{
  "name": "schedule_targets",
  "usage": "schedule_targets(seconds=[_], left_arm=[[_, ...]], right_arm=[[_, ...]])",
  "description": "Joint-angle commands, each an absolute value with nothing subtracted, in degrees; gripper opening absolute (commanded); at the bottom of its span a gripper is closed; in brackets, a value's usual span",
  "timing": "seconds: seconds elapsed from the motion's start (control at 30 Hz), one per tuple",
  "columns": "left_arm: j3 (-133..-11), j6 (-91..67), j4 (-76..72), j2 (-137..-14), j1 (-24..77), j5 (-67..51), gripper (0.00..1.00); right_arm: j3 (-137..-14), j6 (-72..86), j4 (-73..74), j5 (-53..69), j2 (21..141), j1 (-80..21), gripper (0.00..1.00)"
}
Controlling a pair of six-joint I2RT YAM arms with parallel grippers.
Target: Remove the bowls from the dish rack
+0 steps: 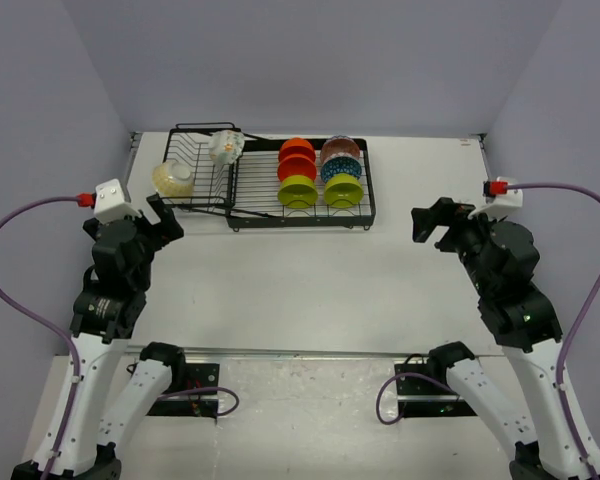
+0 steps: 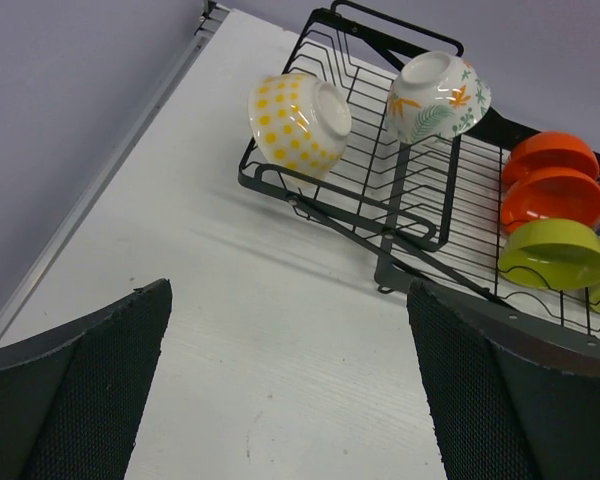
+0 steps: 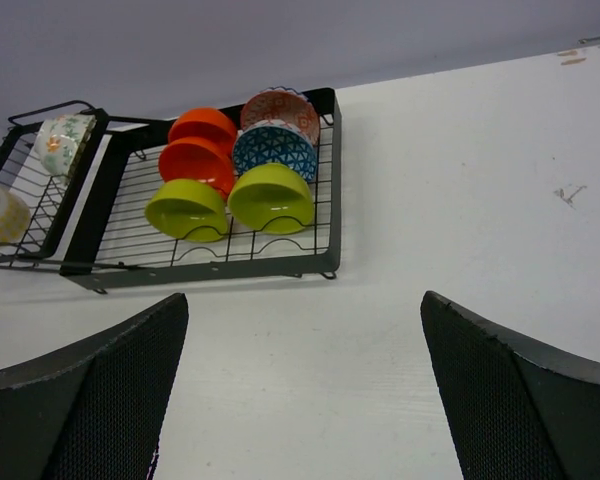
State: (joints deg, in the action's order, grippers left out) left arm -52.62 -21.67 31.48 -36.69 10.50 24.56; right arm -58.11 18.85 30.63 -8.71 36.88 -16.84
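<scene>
The black wire dish rack (image 1: 300, 225) stands at the back of the table. Its long section holds several bowls on edge in two rows: two orange-red (image 1: 297, 158), a lime green (image 1: 298, 191), a pinkish-brown (image 1: 341, 149), a blue patterned (image 1: 341, 170) and another lime green (image 1: 343, 193). The smaller basket on the left holds a yellow-dotted cream bowl (image 2: 298, 122) and a white floral bowl (image 2: 438, 95). My left gripper (image 1: 163, 218) hovers open just in front of the basket. My right gripper (image 1: 432, 222) is open to the right of the rack, with nothing between its fingers.
White tabletop lies between the arms and the rack (image 3: 210, 272). Grey walls close in on the left, back and right. A metal strip (image 1: 300, 352) runs along the near table edge above the arm bases.
</scene>
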Motion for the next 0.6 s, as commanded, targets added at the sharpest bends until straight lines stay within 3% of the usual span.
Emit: schedule_targets(seconds=[0.0, 0.37, 0.57], left_arm=[[-54.1, -21.3, 32.4, -37.4, 10.1, 26.4, 1.0], [-56.2, -24.2, 30.4, -38.9, 10.1, 17.9, 1.0], [-65.0, -28.5, 31.0, -48.9, 10.0, 16.5, 1.0]], right_arm=[[-58.5, 19.4, 29.8, -12.4, 37.5, -17.0, 0.99], [-52.7, 19.2, 23.3, 0.0, 33.4, -17.0, 0.99], [-51.9, 19.1, 22.3, 10.0, 34.3, -17.0, 0.99]])
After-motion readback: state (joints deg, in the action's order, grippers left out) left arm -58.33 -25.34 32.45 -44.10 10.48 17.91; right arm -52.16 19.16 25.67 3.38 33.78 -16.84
